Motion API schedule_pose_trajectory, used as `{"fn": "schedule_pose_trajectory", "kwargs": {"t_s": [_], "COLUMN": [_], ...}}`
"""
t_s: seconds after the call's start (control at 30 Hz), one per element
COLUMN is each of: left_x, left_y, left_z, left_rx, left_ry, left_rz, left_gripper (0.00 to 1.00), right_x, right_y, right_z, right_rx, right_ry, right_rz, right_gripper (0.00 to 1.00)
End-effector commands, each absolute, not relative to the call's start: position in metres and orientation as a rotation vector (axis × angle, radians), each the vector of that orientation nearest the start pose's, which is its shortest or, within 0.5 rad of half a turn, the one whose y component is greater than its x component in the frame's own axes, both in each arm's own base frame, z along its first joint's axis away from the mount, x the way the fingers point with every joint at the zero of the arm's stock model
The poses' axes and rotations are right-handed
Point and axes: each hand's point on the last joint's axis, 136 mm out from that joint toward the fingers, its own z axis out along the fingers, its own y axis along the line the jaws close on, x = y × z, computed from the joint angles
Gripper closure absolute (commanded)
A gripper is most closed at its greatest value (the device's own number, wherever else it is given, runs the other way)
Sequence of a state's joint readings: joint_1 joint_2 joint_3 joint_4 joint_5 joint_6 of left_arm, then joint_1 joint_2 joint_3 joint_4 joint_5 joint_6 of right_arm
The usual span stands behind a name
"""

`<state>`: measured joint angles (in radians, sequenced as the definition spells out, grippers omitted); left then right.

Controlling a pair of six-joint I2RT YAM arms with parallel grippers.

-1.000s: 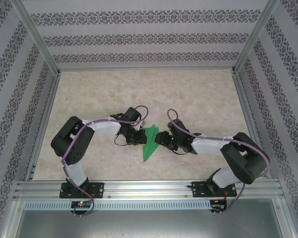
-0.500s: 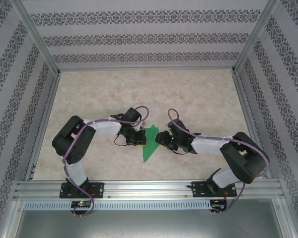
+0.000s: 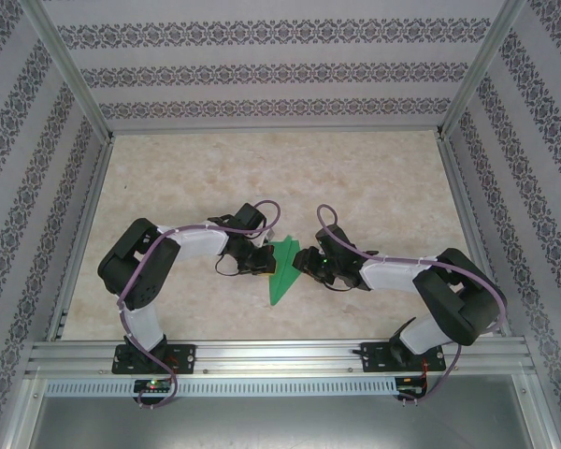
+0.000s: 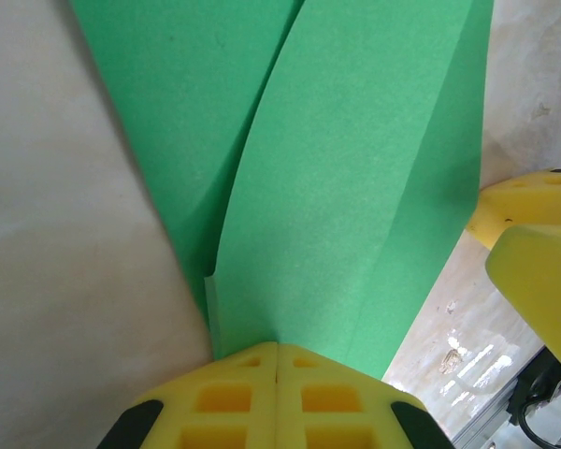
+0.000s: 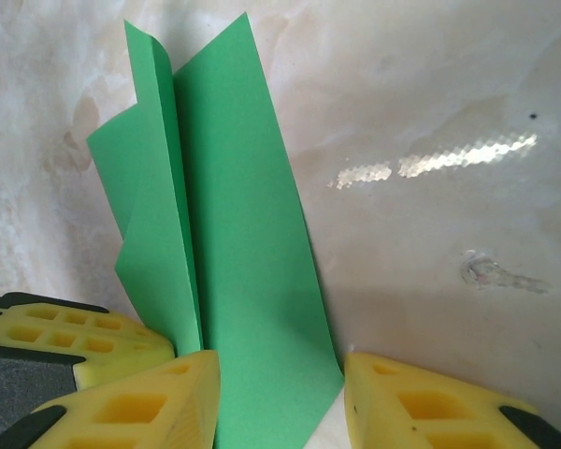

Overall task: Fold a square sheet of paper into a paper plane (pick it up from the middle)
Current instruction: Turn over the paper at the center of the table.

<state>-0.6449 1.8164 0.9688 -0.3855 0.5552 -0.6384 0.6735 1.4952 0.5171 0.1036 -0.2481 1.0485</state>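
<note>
Paper plane [image 3: 281, 269]: one, green and half folded, lying on the desk [image 3: 374, 178] between my two grippers. My left gripper [image 4: 277, 365] is closed tight. Its tips meet on the plane's near edge, which looks pinched there, and the paper fans away ahead of it. My right gripper [image 5: 280, 398] stands partly open with nothing in its grasp, one finger on each side of a flat flap. Its wrist view shows a ridge standing up beside that flap, which the overhead view flattens out. The left wrist view catches the right gripper's two yellow fingers [image 4: 542, 271] off to the right.
</note>
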Motion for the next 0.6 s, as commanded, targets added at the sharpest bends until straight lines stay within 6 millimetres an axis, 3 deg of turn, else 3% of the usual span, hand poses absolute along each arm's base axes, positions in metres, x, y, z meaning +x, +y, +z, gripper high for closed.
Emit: {"fn": "schedule_pose_trajectory", "kwargs": {"t_s": [0.0,0.1,0.37,0.57], "left_x": [0.219,0.214,0.215,0.216], "left_y": [-0.293,-0.299,-0.301,-0.308], "left_z": [0.002,0.001,0.001,0.006], "left_rx": [0.209,0.226,0.211,0.193], "left_ry": [3.098,3.107,3.103,3.081], "left_rz": [-1.007,-1.075,-1.061,-1.137], "left_gripper": [0.95,0.95,0.95,0.95], "right_x": [0.252,0.251,0.247,0.247], "right_y": [0.266,0.263,0.257,0.267], "right_z": [0.042,0.042,0.044,0.052], "right_rx": [0.332,0.33,0.336,0.284], "right_ry": [2.567,2.571,2.555,2.52], "right_rz": [1.1,1.091,1.104,1.18], "right_gripper": [0.6,0.6,0.57,0.56]}}
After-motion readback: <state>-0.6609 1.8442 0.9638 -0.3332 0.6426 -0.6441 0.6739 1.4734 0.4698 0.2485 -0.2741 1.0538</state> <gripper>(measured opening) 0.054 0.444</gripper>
